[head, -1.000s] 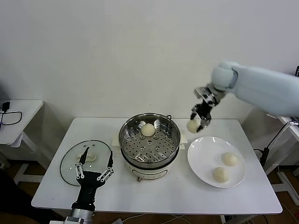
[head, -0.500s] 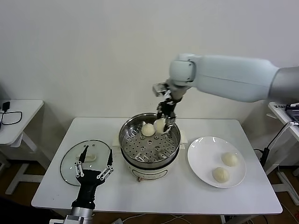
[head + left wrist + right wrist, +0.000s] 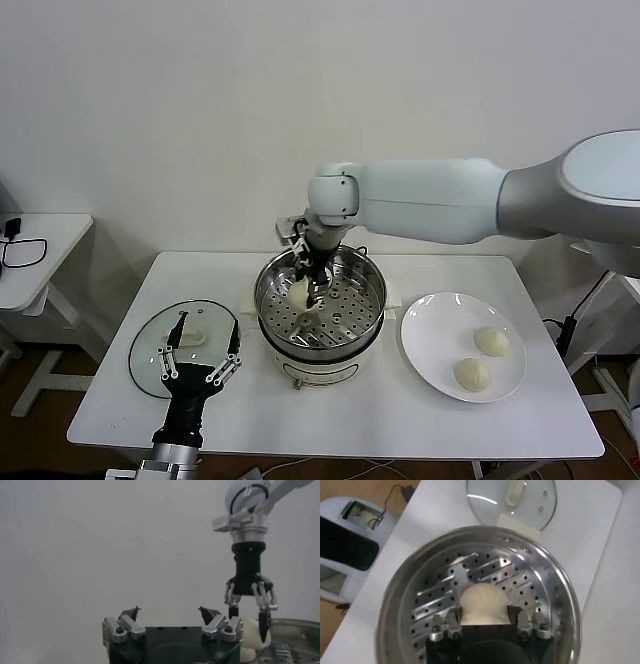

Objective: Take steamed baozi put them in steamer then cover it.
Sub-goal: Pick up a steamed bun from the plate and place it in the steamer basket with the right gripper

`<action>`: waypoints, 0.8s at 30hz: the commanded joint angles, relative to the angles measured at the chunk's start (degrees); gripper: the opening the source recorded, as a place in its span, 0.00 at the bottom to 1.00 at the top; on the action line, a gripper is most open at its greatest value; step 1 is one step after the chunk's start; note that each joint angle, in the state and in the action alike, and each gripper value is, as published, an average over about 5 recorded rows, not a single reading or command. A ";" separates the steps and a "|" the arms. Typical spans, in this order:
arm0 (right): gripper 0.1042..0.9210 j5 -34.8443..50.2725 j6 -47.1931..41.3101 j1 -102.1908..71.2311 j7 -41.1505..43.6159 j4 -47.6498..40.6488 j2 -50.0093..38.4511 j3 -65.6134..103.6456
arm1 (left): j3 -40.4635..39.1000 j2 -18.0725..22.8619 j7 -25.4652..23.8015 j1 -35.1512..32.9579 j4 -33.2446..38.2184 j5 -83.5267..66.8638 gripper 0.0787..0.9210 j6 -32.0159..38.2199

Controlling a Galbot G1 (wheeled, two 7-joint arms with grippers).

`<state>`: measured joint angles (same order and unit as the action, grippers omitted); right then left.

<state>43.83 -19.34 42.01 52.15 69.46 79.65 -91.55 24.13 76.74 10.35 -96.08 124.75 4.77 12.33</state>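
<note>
The shiny steamer (image 3: 372, 296) stands mid-table on its cream base. My right gripper (image 3: 305, 287) reaches down inside it, shut on one steamed baozi (image 3: 297, 292) just above the perforated tray. In the right wrist view the baozi (image 3: 484, 601) sits between the fingers of the right gripper (image 3: 485, 612), over the tray of the steamer (image 3: 559, 597). Two more baozi (image 3: 491, 341) (image 3: 472, 374) lie on the white plate (image 3: 435, 330). The glass cover (image 3: 160, 350) lies flat left of the steamer. My left gripper (image 3: 210, 337) hovers open at its near edge, holding nothing.
The right arm (image 3: 430, 200) spans above the table from the right, over the steamer. A small side table (image 3: 40, 245) with a cable stands far left. The left wrist view shows the left gripper (image 3: 170, 612) open, with the right gripper (image 3: 248, 614) beyond it.
My right arm swung left from beside the plate to over the steamer and lowered the baozi into it. The left gripper stayed still.
</note>
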 commanded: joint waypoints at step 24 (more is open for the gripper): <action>0.88 -2.45 -0.97 -3.84 -3.24 -0.73 1.00 1.09 | 0.46 0.13 0.32 -0.17 -0.22 -0.01 0.88 -0.07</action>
<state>42.16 -20.17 37.76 49.10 67.45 81.60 -90.45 24.58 76.88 10.66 -96.23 124.47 4.75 12.31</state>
